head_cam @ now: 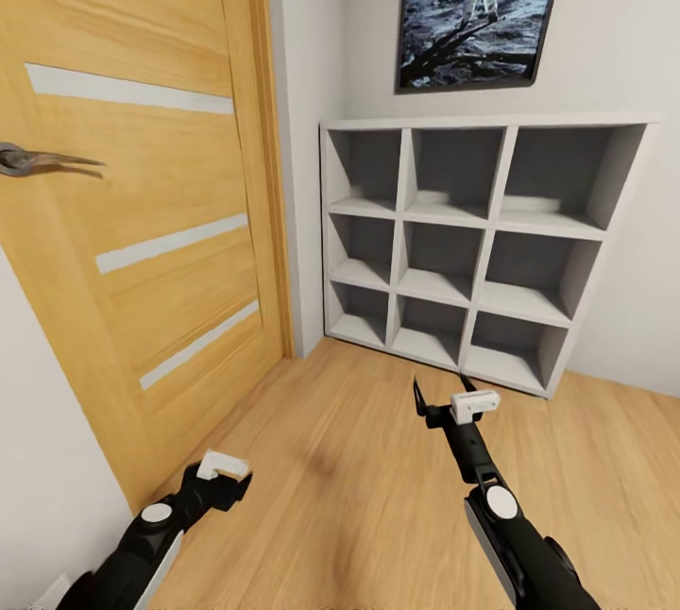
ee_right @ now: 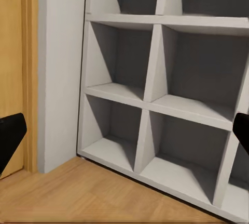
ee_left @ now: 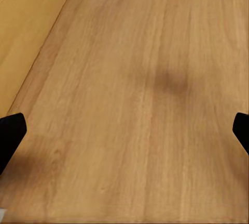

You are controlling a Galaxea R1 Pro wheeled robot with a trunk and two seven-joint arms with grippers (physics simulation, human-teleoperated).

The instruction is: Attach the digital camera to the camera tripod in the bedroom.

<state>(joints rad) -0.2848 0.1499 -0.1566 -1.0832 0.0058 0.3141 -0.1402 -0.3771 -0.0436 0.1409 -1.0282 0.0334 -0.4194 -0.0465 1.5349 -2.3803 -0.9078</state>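
- Bedroom corner: wooden door with a metal handle at left; white cube shelf against the pale wall, its compartments bare.
- Framed astronaut poster above the shelf.
- Light wood floor.
- Left gripper: fingers spread wide, holding nothing, over the floor beside the door.
- Right gripper: fingers apart, holding nothing, aimed at the shelf's lower compartments.
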